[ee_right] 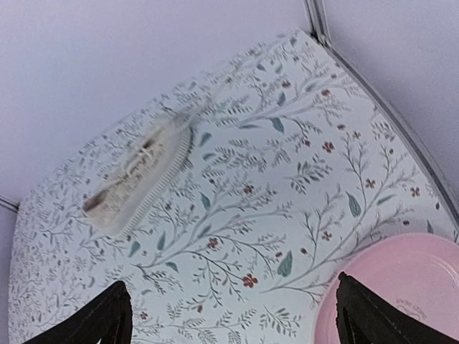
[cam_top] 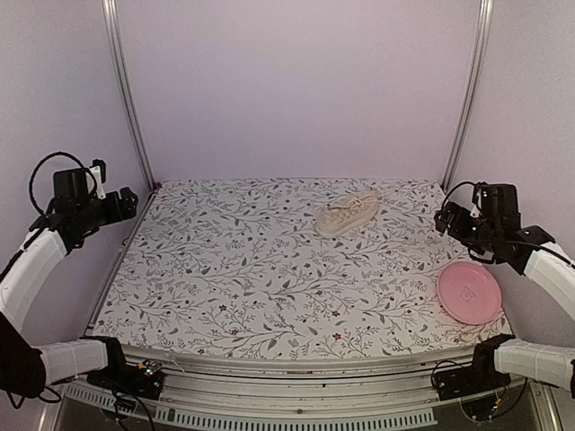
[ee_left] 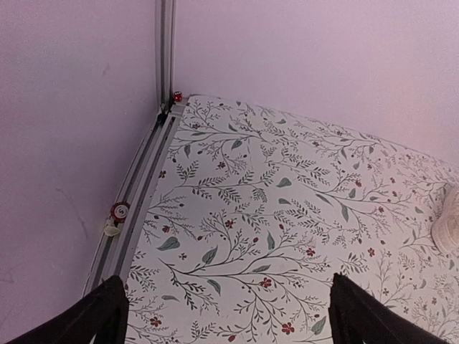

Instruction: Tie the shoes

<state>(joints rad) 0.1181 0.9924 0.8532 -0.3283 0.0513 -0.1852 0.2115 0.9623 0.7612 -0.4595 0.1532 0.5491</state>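
Observation:
A cream low-top sneaker (cam_top: 348, 213) with white laces lies on the floral table cloth at the far right of centre. It also shows in the right wrist view (ee_right: 140, 174), and its edge peeks in at the right of the left wrist view (ee_left: 450, 223). My left gripper (cam_top: 126, 203) is raised at the far left edge of the table, open and empty (ee_left: 226, 315). My right gripper (cam_top: 442, 219) is raised at the right edge, right of the sneaker, open and empty (ee_right: 233, 315). Neither gripper touches the sneaker.
A round pink plate (cam_top: 468, 291) lies at the near right of the table, under my right arm (ee_right: 401, 287). Metal frame posts (cam_top: 128, 99) stand at the back corners. Pale walls close in the back and sides.

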